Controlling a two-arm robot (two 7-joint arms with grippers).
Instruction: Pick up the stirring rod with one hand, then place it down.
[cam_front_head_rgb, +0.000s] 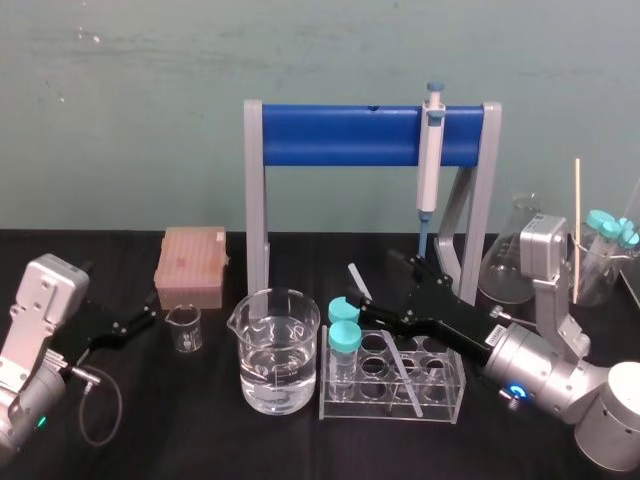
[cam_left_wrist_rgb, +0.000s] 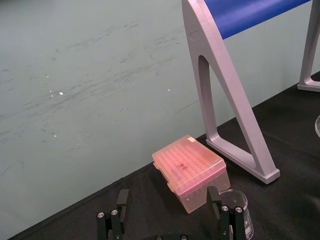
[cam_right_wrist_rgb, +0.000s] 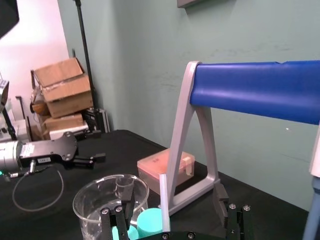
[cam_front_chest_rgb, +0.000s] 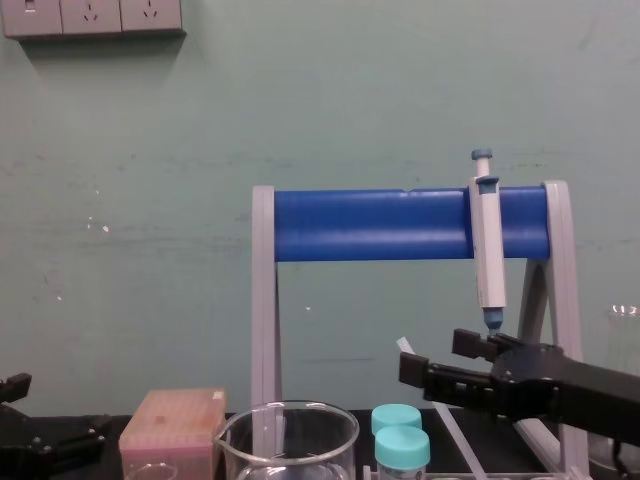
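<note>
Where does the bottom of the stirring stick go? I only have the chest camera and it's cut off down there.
Observer: In the head view the stirring rod leans with its lower end in the clear tube rack.
Operator: Is the claw squeezing it?
Observer: No. The right wrist view shows the right gripper open, its fingers either side of the rod, not touching.
Operator: And the other claw?
Observer: The left gripper sits open at the left of the table, by a small beaker.
</note>
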